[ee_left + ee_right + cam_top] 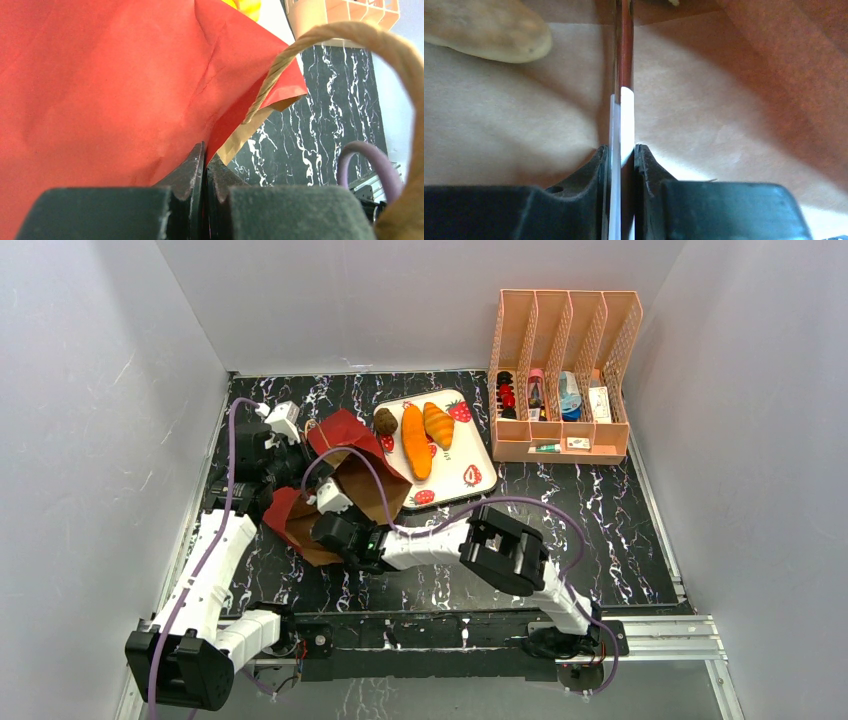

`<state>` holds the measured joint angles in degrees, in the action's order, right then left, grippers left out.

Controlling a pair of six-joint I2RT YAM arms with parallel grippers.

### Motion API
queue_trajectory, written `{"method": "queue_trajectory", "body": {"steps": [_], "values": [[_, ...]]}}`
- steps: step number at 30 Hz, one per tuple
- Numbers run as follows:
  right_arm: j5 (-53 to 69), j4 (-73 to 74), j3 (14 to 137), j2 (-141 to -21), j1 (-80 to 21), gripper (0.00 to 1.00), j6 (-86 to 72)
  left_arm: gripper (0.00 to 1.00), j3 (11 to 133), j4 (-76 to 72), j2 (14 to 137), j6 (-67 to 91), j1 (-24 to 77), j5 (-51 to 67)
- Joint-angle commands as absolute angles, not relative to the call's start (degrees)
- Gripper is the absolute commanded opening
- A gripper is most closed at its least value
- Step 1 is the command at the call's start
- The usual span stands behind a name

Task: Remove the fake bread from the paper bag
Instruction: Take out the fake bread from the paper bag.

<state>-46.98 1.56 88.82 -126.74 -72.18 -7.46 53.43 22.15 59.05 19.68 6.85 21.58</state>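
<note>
White walls close in a black, white-veined counter. At the left, the left arm reaches up to the paper bag, which lies tipped over just left of centre. The left jaws are clenched on a fold of its red paper, and one twine handle loops close over that wrist. The right arm comes in from the right. The right jaws sit inside the bag, closed about a thin strip seen edge-on, white near the jaws and reddish further out; I cannot tell what it is. One tan loaf lies on the kraft lining beside those jaws, in the wrist view's upper left, not between them. Right of the bag, the strawberry-print tray carries three pieces: one dark roll, one long baguette and one croissant. Farthest right stands one peach organiser with four slots.

As I judge it, the thin red fold could tear or slip free if the right arm drags against the bag wall. The handle might snag the left wrist. The loaf lies outside the right jaws' grip, so pulling out here may leave it behind or push it deeper.
</note>
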Motion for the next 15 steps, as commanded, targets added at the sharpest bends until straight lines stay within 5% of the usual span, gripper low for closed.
{"method": "queue_trajectory", "body": {"steps": [1,15], "values": [[-44.9,1.0,86.1,-119.8,-67.7,0.00,-9.0,0.00,52.6,23.9,56.2,23.4,7.7,26.2],[-30.5,12.1,78.1,-102.5,-67.7,0.00,-17.3,0.00,52.1,16.0,58.3,27.0,7.8,20.7]]}}
